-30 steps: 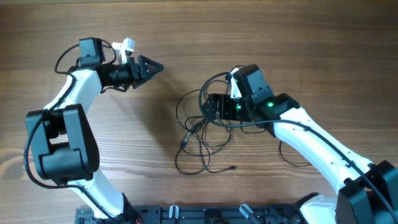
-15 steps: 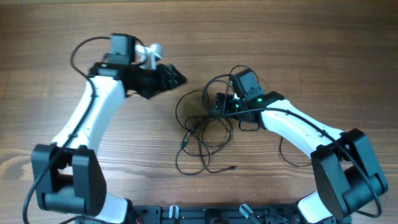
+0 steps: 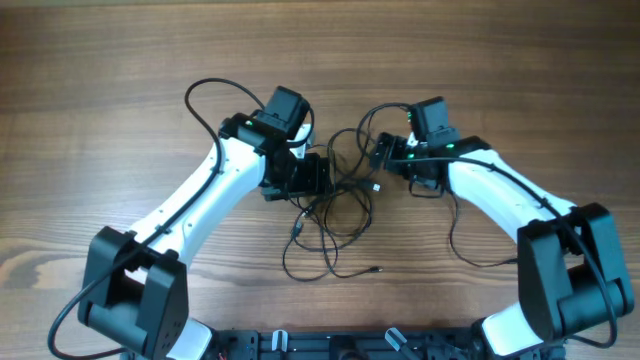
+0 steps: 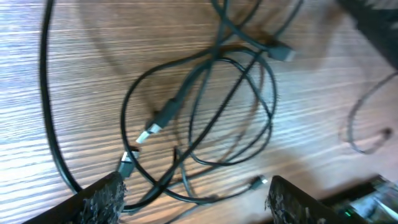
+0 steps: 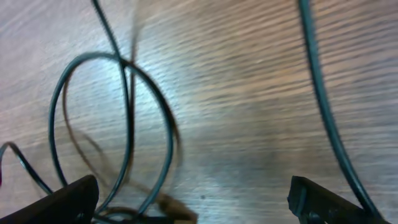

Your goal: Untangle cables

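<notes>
Looping in a tangle longest near-to-far, cables (image 3: 330, 215) lie between left fingers (image 4: 102, 198) and right fingers (image 5: 68, 196), both spread.

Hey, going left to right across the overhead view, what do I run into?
Left arm's white link → left pincer → tangle of thin black cables → right pincer → right arm's white link.

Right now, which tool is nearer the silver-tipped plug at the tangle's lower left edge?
Left. The left tool is over the left side of the cables, close to that plug. The right tool is at their upper right side, with the tangle between it and the plug.
</notes>
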